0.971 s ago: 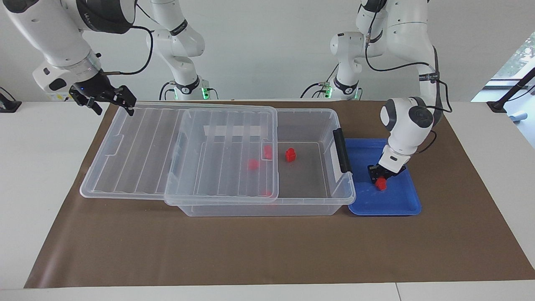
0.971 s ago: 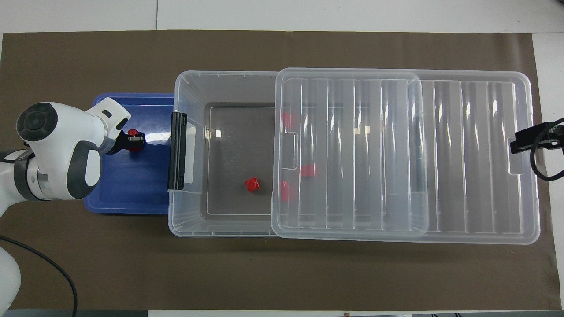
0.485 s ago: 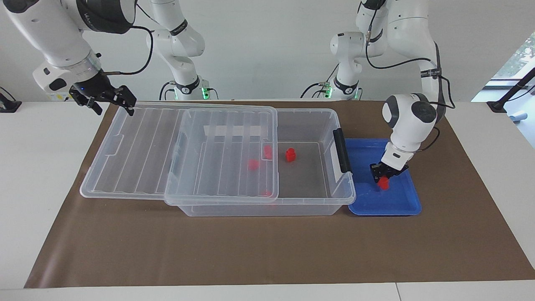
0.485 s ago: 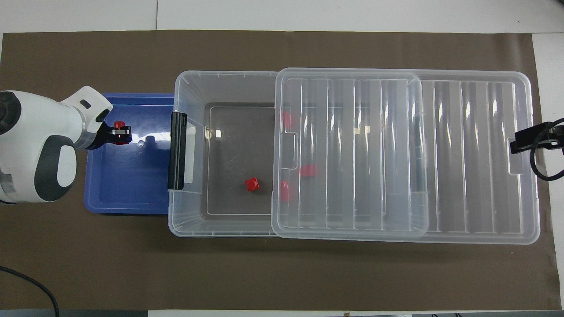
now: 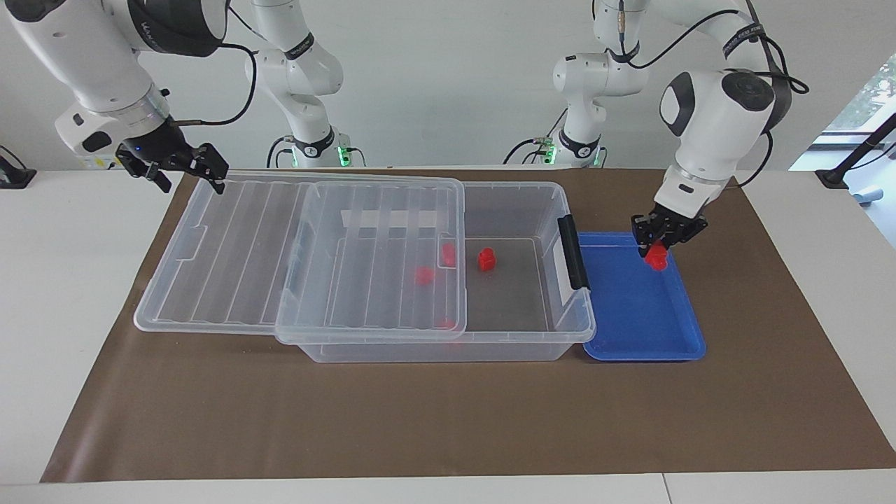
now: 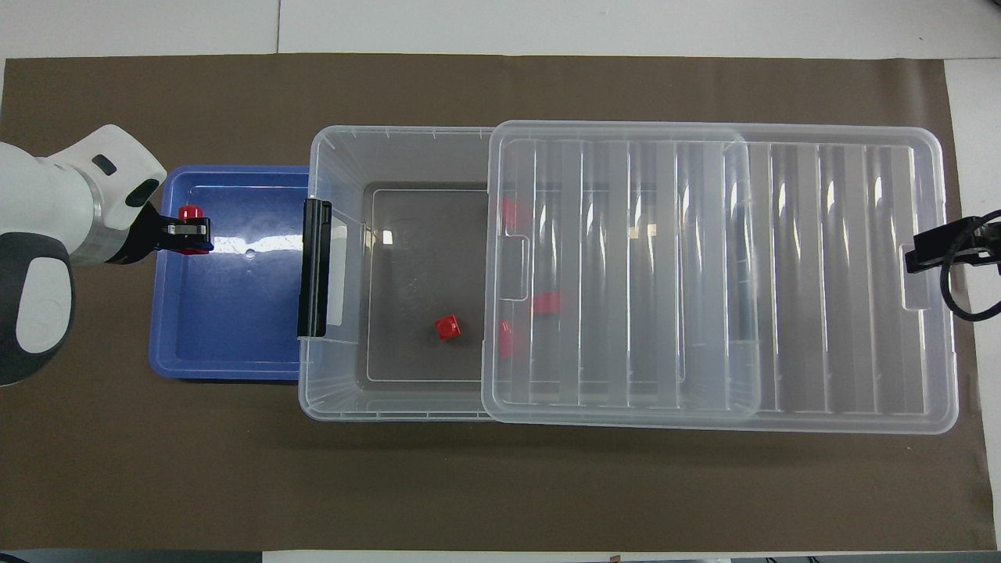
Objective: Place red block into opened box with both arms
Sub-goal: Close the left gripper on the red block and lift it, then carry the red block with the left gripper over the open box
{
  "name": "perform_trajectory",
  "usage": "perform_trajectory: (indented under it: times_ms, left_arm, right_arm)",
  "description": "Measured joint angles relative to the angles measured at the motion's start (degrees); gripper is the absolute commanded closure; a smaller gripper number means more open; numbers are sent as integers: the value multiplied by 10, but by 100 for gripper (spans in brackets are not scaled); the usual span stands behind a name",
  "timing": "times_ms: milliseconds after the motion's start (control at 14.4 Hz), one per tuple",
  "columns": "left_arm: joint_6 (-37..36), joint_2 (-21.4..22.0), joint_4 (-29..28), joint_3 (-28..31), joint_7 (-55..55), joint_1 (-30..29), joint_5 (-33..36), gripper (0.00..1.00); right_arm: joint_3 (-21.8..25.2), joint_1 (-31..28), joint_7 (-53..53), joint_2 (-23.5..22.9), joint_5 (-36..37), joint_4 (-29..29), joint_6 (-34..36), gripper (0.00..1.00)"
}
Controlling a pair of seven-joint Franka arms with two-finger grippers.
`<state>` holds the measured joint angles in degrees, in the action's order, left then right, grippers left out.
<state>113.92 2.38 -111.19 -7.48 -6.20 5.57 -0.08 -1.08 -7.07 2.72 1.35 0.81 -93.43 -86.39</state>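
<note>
Red block (image 5: 656, 259) upright in left claw (image 5: 661, 245)

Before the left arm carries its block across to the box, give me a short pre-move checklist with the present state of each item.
1. Block gripped: ok. The left pincer is shut on a red block.
2. Block lifted free: ok. It hangs above the blue tray, not resting on it.
3. Box open: ok. The lid is slid toward the right arm's end, baring part of the box floor.
4. Landing spot: ok. One loose block sits on the bared floor, with bare floor around it.
5. Latch height against the carried block: cannot tell.
6. Right pincer out of the way: ok. Open, over the middle of the lid's outer edge.
</note>
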Motion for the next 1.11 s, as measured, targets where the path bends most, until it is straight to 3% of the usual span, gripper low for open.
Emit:
perform_trajectory:
  times_ms: [208,485,1109]
  left_arm:
    - [-1,-2,12,-35,-79,36,0,100]
    - [15,-17,14,-39,-134,118,5,100]
    - [137,-146,14,-37,-152,137,8,100]
  right_arm:
    - [0,0,0,0,0,0,0,0]
    - [0,0,0,0,0,0,0,0]
    - [0,0,0,0,0,0,0,0]
